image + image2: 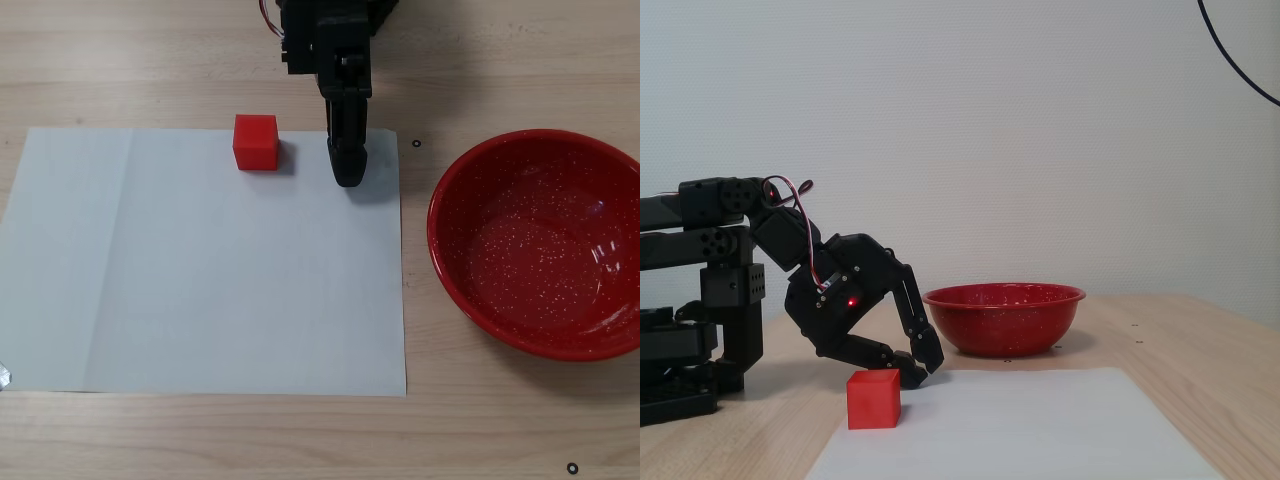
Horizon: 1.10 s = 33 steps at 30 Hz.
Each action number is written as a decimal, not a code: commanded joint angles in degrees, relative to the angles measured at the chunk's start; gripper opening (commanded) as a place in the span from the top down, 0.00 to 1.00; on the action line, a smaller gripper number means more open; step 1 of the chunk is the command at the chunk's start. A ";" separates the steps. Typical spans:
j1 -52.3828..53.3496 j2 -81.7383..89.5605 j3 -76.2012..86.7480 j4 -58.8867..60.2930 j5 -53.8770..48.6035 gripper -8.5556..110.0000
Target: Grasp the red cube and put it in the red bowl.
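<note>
red cube [256, 142] is set on the white paper [200, 280], near its top edge in a fixed view. it is not held. the claw [347, 170] is seen just to its right there, low over the paper, tips drawn nearly together. the red bowl [470, 290] is found further right, well apart and empty.
</note>
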 commanded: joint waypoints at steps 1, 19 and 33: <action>-0.44 0.62 0.09 1.32 0.09 0.93; 0.35 -0.09 -2.64 5.62 -0.09 0.93; 0.00 -10.02 -17.14 13.27 2.02 0.93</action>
